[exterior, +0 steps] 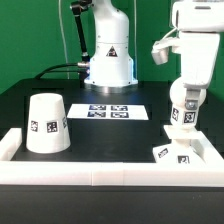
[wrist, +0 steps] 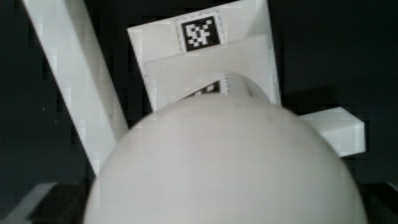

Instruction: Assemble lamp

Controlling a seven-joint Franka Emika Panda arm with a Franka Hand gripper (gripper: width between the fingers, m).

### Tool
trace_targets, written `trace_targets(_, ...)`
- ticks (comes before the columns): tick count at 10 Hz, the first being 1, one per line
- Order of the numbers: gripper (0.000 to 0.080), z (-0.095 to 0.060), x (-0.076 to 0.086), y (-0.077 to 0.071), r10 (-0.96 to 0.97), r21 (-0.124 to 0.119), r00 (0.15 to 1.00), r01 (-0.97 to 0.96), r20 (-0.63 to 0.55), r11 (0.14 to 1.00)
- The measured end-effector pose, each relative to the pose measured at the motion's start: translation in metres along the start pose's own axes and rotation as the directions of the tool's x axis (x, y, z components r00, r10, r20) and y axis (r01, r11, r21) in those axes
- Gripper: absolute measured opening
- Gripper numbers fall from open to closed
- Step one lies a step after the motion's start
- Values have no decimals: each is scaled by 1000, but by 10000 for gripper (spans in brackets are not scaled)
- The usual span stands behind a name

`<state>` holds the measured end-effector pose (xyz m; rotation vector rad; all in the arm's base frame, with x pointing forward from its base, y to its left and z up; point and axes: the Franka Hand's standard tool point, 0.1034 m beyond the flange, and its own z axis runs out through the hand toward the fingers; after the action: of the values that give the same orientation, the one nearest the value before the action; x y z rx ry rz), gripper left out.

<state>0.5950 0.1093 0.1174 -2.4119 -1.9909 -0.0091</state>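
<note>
white rounded bulb (wrist: 214, 165), flat square base (wrist: 228, 62)

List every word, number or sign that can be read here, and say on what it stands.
No words or numbers can be read.
Black-and-white square tags, patterns without text: on the shade, the marker board and the base.
Triangular sign on the arm's pedestal: too small to read.
</note>
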Motion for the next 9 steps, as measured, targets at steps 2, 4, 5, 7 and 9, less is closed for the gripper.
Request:
trace_targets(2, 579, 3, -7, 1, -21, 5, 1000, 21, 3, 1000)
trace_targets(4, 574, 3, -7, 1, -16, 4, 1000, 16, 3, 1000)
trace_targets(5, 574, 3, -8, 2, -16, 4, 1000, 16, 3, 1000)
trace_targets(7, 574, 3, -16, 4, 51, 6, 999, -51, 0, 999)
trace_targets(9, 574, 3, -24, 6, 175, 9, 985, -174, -2, 985)
